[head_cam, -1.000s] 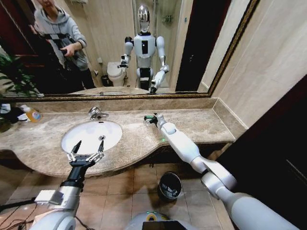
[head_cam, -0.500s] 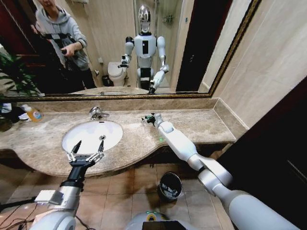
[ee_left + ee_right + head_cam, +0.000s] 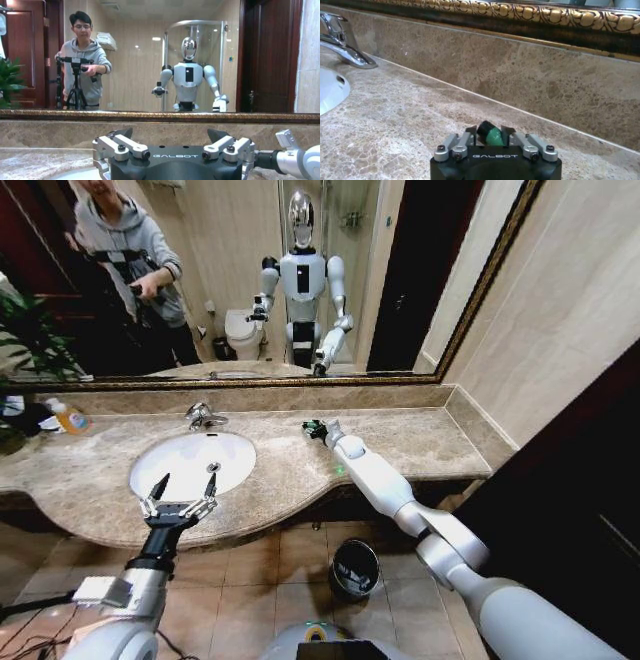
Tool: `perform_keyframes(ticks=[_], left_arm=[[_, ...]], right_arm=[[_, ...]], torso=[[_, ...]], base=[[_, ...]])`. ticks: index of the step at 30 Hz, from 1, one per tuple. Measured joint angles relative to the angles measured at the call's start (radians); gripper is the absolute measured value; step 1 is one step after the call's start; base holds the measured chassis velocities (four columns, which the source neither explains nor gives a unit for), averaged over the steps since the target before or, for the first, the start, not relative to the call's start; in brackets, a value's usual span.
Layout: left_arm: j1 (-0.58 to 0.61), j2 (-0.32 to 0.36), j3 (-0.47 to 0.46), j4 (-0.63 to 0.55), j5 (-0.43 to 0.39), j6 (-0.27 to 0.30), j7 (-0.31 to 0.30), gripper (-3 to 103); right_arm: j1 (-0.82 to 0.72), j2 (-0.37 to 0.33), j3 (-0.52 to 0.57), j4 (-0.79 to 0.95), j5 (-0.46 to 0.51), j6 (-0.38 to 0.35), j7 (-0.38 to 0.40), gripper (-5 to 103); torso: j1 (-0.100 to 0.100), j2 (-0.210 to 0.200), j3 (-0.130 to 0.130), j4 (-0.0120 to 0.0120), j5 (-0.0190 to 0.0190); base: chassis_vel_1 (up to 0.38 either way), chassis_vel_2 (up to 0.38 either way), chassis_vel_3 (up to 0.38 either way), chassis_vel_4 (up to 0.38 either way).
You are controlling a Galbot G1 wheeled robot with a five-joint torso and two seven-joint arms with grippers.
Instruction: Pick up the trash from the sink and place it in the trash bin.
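**Inspector A:** We record the right end effector (image 3: 312, 428) extended over the beige marble desk (image 3: 420, 442), to the tap's right and close to the backsplash. In the right wrist view its fingers (image 3: 512, 139) are closed on a small round green tube (image 3: 493, 137), which stands up between them, its dark tip above the pads.

**Inspector B:** Agreed; that item is clamped and clear of the white oval sink (image 3: 190, 463). We note the left end effector (image 3: 178, 495) hovering at the sink's near rim with its jaws spread and nothing between them. We cannot make out any further trash in the basin from the head view.

**Inspector A:** The relation that governs the next move, in our judgement: the small round dark trash bin with shiny metal rim (image 3: 354, 567) stands on the tiled floor below the desk's front edge, beneath the right forearm. It lies toward the robot and well below the tube.

**Inspector B:** We judge the right arm the proper carrier. It must draw back past the desk edge, then descend over the bin's opening. The desk edge is the collision risk.
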Motion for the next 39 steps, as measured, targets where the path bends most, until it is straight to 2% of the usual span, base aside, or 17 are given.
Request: perform_keyframes(ticks=[2, 5, 15, 23, 27, 31, 32, 35, 36, 37, 39], left_arm=[[0.0, 0.0, 0.0, 0.0, 0.0, 0.0, 0.0, 100], [0.0, 0.0, 0.0, 0.0, 0.0, 0.0, 0.0, 100], [0.0, 0.0, 0.0, 0.0, 0.0, 0.0, 0.0, 100], [0.0, 0.0, 0.0, 0.0, 0.0, 0.0, 0.0, 100], [0.0, 0.0, 0.0, 0.0, 0.0, 0.0, 0.0, 100], [0.0, 0.0, 0.0, 0.0, 0.0, 0.0, 0.0, 100], [0.0, 0.0, 0.0, 0.0, 0.0, 0.0, 0.0, 100], [0.0, 0.0, 0.0, 0.0, 0.0, 0.0, 0.0, 100], [0.0, 0.0, 0.0, 0.0, 0.0, 0.0, 0.0, 100], [0.0, 0.0, 0.0, 0.0, 0.0, 0.0, 0.0, 100], [0.0, 0.0, 0.0, 0.0, 0.0, 0.0, 0.0, 100]], right_arm=[[0.0, -0.005, 0.0, 0.003, 0.002, 0.001, -0.001, 27], [0.001, -0.009, 0.0, 0.004, 0.003, 0.002, -0.004, 23], [-0.007, -0.025, 0.005, 0.016, 0.006, 0.009, -0.005, 23], [-0.059, -0.075, 0.032, 0.127, 0.027, 0.012, -0.004, 23], [-0.102, -0.122, 0.05, 0.236, 0.044, 0.0, 0.007, 23], [-0.186, -0.208, 0.093, 0.413, 0.065, -0.02, 0.022, 23], [-0.186, -0.208, 0.093, 0.413, 0.065, -0.02, 0.022, 23], [-0.289, -0.321, 0.14, 0.602, 0.085, -0.022, 0.029, 23], [-0.318, -0.351, 0.162, 0.649, 0.092, -0.025, 0.029, 23], [-0.318, -0.351, 0.162, 0.649, 0.092, -0.025, 0.029, 23], [-0.406, -0.424, 0.223, 0.773, 0.114, -0.032, 0.029, 23]], torso=[[0.0, 0.0, 0.0, -0.0001, 0.0], [0.0, 0.0, 0.0, -0.0001, -0.0001], [0.0, 0.0, 0.0, -0.0001, -0.0001], [0.0, 0.0, 0.0, -0.0001, 0.0002], [0.0, 0.0, 0.0, -0.0002, 0.0], [0.0, 0.0, 0.0, 0.0, 0.0001], [0.0, 0.0, 0.0, 0.0, 0.0001], [0.0, 0.0, 0.0, -0.0001, 0.0004], [0.0, 0.0, 0.0, 0.0, 0.0002], [0.0, 0.0, 0.0, 0.0, 0.0002], [0.0, 0.0, 0.0, -0.0004, 0.0002]], base=[[0.0, 0.0, 0.0, 0.0], [0.0, 0.0, 0.0, 0.0], [0.0, 0.0, 0.0, 0.0], [0.0, 0.0, 0.0, 0.0], [0.0, 0.0, 0.0, 0.0], [0.0, 0.0, 0.0, 0.0], [0.0, 0.0, 0.0, 0.0], [0.0, 0.0, 0.0, 0.0], [0.0, 0.0, 0.0, 0.0], [0.0, 0.0, 0.0, 0.0], [0.0, 0.0, 0.0, 0.0]])
